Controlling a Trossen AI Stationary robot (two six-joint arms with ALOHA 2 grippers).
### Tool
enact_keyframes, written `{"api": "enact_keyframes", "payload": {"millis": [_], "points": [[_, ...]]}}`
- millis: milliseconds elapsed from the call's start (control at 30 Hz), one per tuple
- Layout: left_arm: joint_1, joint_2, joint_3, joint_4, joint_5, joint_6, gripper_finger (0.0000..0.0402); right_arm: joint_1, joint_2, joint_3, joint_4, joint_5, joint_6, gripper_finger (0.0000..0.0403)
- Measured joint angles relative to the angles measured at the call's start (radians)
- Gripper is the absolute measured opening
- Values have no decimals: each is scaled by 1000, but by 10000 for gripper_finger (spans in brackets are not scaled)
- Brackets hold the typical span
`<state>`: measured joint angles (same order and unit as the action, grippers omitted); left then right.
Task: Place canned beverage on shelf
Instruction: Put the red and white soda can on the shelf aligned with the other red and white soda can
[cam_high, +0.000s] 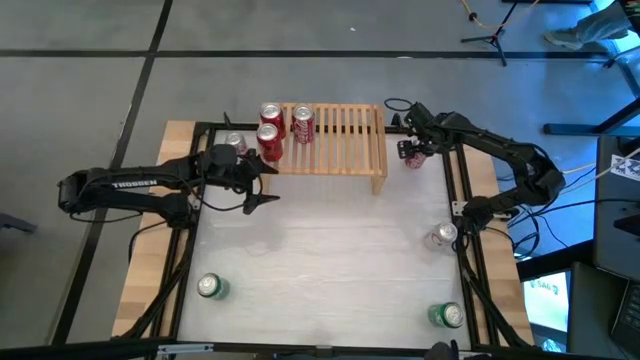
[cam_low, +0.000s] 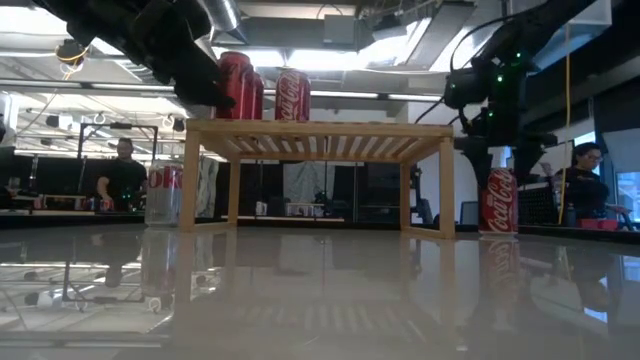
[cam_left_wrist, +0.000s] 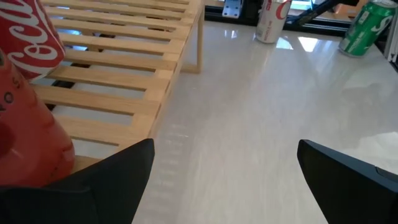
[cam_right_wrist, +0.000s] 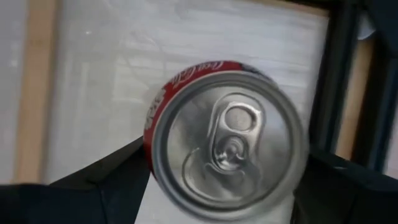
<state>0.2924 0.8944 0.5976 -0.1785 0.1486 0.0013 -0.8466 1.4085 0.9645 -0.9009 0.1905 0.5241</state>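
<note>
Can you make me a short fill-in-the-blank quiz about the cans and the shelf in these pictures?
1. The number of red cans standing on the shelf is ____.
2. The right gripper is positioned over a can whose main colour is ____.
3. The two cans nearest the table's front edge are coloured ____.
4. The left gripper, beside the shelf's left end, has its fingers ____.

Answers: three; red; green; open
</note>
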Motion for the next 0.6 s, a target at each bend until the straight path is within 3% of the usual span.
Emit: {"api": "enact_keyframes", "payload": {"millis": [233, 600], "points": [[0, 0, 0, 0, -4, 6, 385, 0, 7, -21, 23, 0, -38, 267], [-22, 0, 0, 0, -6, 0, 385, 3, -21, 28, -27, -4, -88, 266]]}}
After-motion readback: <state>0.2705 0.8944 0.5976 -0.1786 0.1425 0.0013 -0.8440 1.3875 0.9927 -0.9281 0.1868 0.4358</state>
